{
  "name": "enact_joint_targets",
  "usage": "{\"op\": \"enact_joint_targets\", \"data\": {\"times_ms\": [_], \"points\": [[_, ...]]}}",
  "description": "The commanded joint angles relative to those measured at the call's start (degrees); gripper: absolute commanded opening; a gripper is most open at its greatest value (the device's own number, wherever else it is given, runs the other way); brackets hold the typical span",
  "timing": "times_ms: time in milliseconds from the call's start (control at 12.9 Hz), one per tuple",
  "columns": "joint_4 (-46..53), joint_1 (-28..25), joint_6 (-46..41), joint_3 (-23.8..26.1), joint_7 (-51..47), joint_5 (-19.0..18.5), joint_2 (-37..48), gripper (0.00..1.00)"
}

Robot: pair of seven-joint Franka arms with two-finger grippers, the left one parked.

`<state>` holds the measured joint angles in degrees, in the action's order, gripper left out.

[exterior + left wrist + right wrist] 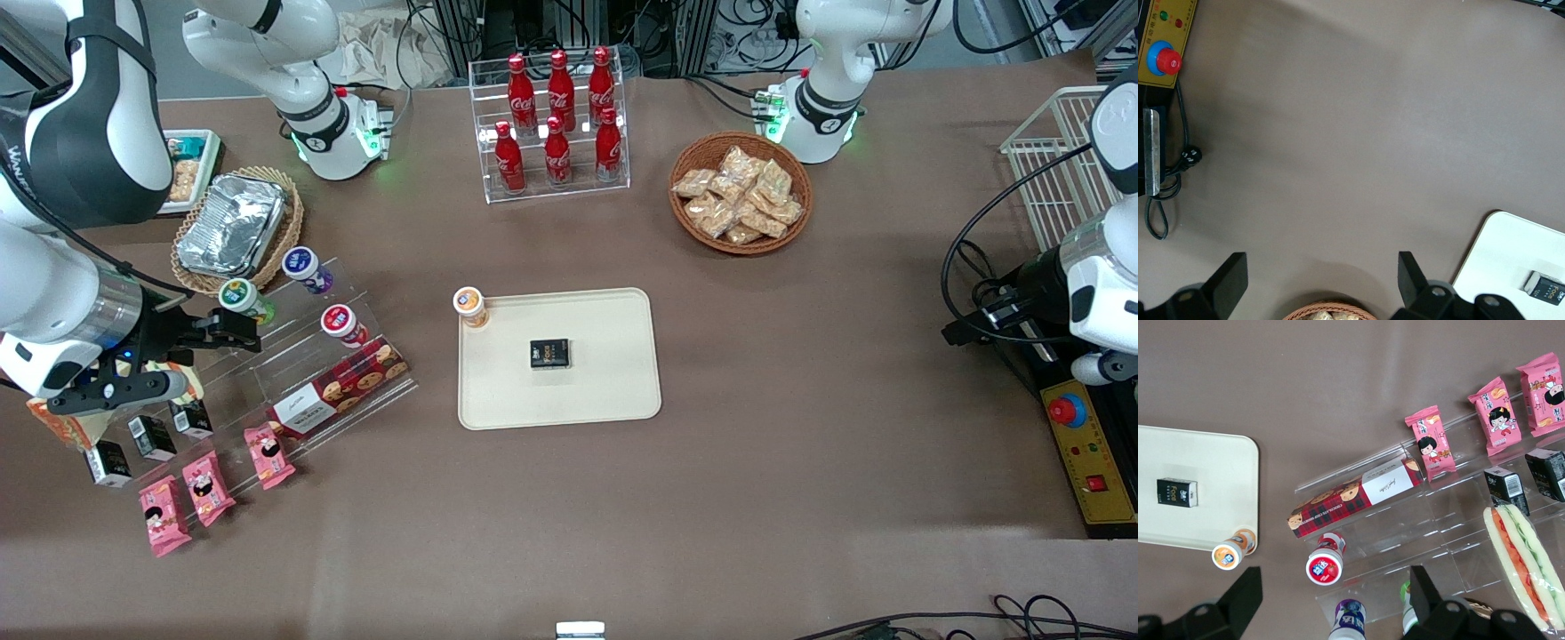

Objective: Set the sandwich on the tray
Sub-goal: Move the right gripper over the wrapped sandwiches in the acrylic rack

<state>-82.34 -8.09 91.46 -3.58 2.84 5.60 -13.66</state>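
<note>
The gripper (1331,600) hung spread wide and empty above the clear stepped shelf (1418,527) — touching nothing. The sandwich (1523,563) lay at the shelf's edge, well apart from the tray (613,391), whose bare surface around a small black box (550,353) stayed open.

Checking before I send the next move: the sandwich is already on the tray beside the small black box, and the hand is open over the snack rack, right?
Not quite. The sandwich lies at the clear rack, not on the tray, as the right wrist view shows. The tray carries only the small black box and a bottle. The hand is open over the rack.
</note>
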Motion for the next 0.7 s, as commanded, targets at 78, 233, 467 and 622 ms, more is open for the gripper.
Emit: {"op": "enact_joint_targets", "data": {"times_ms": [78,233,467,622], "points": [[0.8,0.1,-0.1,-0.2,-0.6,0.8,-0.2,0.98],[0.7,0.2,-0.1,-0.1,-0.4,1.0,-0.2,0.98],[0.0,0.3,-1.1,-0.5,-0.5,-0.1,-0.1,0.98],[-0.9,0.6,-3.6,-1.4,-0.3,-1.9,0.4,0.98]]}}
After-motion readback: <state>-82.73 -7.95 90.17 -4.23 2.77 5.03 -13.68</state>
